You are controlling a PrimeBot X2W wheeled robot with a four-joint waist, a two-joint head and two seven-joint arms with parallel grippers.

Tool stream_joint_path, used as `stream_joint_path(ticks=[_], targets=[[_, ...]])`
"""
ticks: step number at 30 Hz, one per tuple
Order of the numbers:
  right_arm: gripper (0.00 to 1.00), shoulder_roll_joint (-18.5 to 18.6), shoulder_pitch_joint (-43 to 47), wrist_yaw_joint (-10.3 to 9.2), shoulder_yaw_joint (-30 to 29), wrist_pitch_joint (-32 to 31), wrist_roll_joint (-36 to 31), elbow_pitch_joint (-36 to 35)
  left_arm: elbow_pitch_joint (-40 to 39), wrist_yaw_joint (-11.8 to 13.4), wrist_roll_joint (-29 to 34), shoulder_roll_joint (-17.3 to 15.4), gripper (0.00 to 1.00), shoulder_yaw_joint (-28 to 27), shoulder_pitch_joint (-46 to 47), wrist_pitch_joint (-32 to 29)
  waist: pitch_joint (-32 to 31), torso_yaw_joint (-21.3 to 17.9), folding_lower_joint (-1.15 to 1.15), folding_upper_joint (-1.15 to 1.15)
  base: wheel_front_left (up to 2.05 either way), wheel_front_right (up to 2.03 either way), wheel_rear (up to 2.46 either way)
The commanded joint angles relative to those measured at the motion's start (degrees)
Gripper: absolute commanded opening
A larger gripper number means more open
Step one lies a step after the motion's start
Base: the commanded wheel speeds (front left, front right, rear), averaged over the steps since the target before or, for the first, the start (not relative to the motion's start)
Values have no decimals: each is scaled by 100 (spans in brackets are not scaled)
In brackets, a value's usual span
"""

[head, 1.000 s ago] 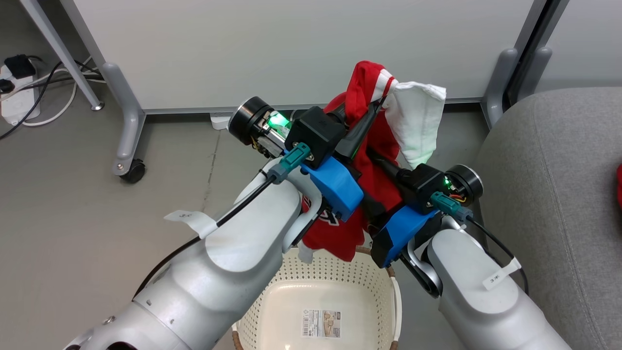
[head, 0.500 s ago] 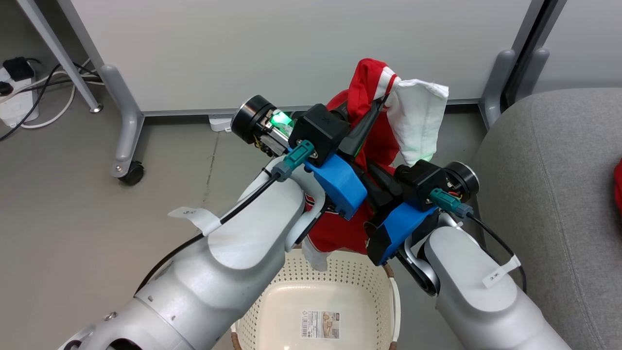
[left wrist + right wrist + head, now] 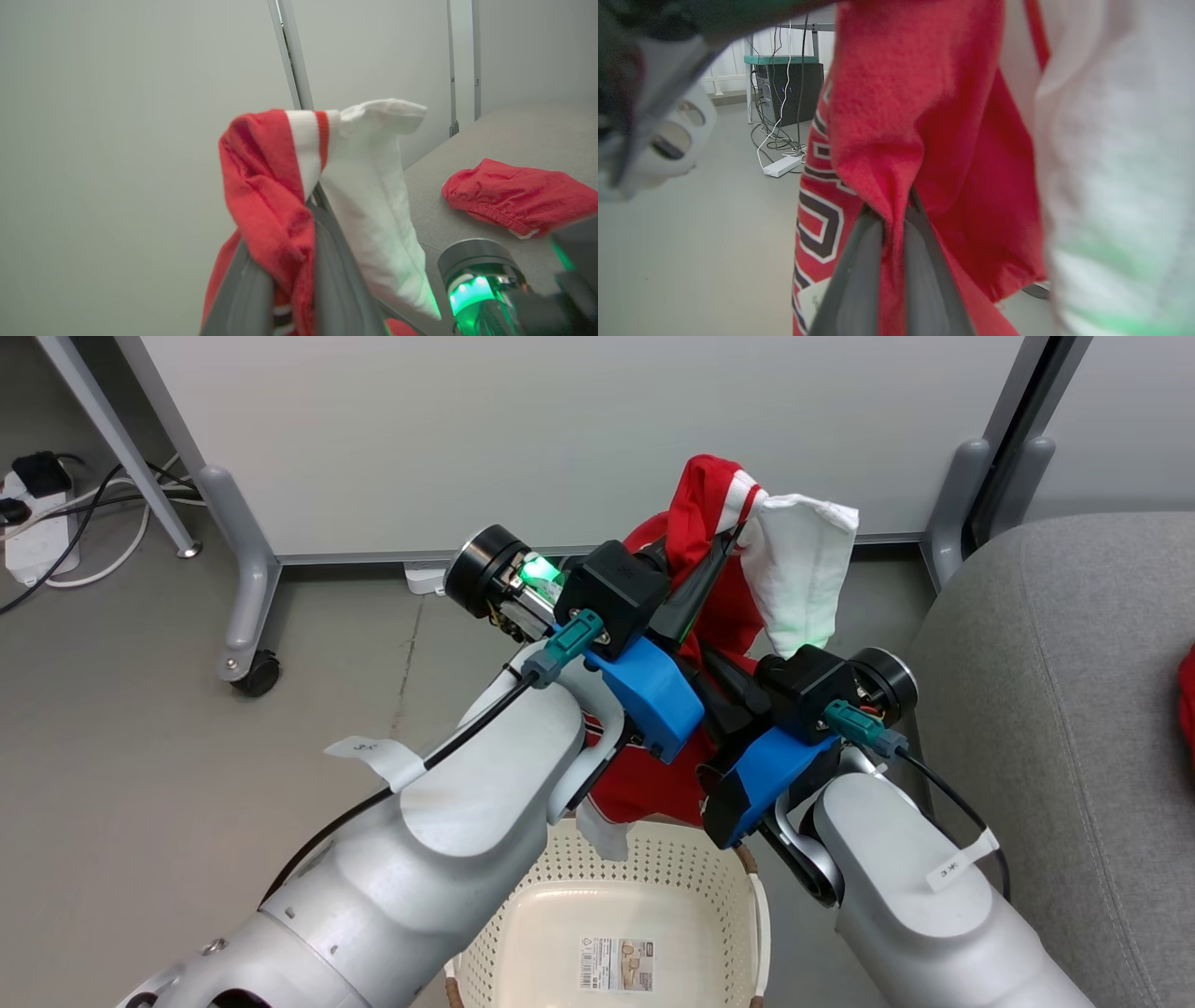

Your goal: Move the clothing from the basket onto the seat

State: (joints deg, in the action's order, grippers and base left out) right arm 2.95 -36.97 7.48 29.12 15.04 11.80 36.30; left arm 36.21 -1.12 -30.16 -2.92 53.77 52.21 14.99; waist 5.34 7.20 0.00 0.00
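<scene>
Well, the red jersey (image 3: 724,607) hangs bunched in mid-air at the centre of the head view, above the far rim of the basket (image 3: 758,905), with a white flap flopped toward the upper right. Both tools have it: the left gripper (image 3: 287,261) is pinched on a fold near the top, and the right gripper (image 3: 892,219) is clamped on a thinner pleat lower down. The two wrists sit very close, so I'd worry about them knocking together, or cloth winding round a finger on the way over. That lower pinch looks shallow and could slip, dropping the hem into the basket. The seat (image 3: 1055,691) lies at the right, with the red shorts (image 3: 518,200) on it. A release too near its edge could let the jersey slide off.
</scene>
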Motion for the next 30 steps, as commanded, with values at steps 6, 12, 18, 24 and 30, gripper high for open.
stream_joint_path(ticks=[6, 12, 18, 24, 30], targets=[[0, -11, 67, 3, 15, 21, 44, -12, 56, -26, 30, 4, 0, -14, -76, 28, -40, -8, 0, 0, 0, 0, 0], [0, -11, 79, 3, 11, 21, 29, -43, 111, -17, -69, 4, 100, 2, -92, 28, -34, 0, 0, 0, 0, 0, 0], [0, -11, 90, 3, -37, 21, 13, -71, 189, 15, -110, 5, 100, 68, -18, 28, -11, 9, 0, 0, 0, 0, 0], [0, -10, 101, 3, -106, 21, 22, -124, 200, 54, -87, 5, 100, 80, 38, 28, 58, -13, 0, 0, 0, 0, 0], [0, -10, 131, 3, -244, 21, 49, -194, 130, 90, -40, 4, 100, 35, 82, 28, 144, -122, 0, 0, 0, 0, 0]])
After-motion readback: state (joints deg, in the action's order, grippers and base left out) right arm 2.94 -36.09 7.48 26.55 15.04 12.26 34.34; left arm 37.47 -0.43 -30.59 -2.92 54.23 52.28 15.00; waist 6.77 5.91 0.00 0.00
